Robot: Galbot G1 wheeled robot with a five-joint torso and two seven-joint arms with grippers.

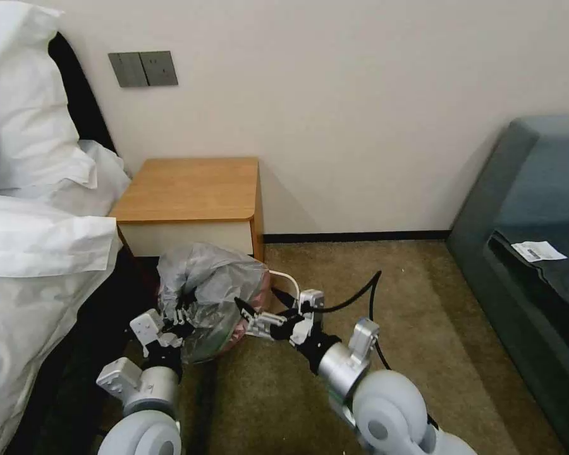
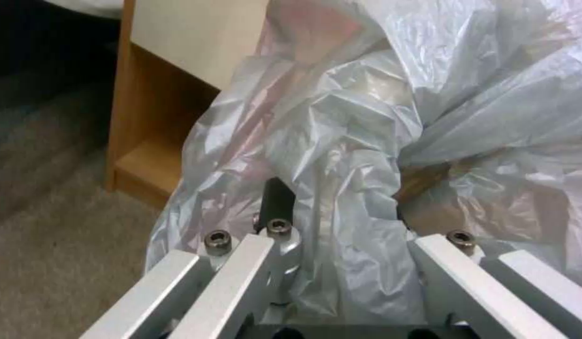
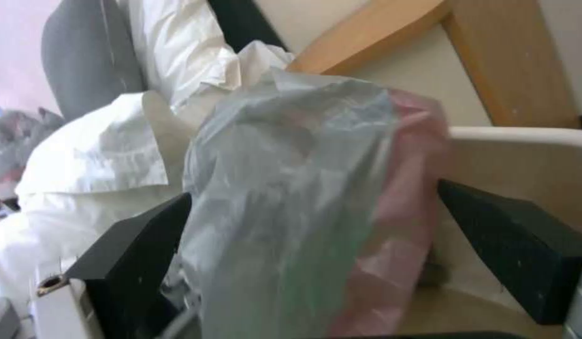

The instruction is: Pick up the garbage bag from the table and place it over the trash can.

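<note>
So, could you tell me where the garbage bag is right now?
In the head view, the garbage bag sits low before the table, between both grippers.

Plain cream wall (image 1: 360, 95) with a grey double switch plate (image 1: 143, 69) up high, dark skirting along the bottom. Olive-brown carpet (image 1: 411, 316) underfoot. White bedding (image 1: 31, 208) piled along the left edge, grey-green sofa (image 1: 537, 208) along the right with a paper slip (image 1: 538, 251) lying on it.
</note>
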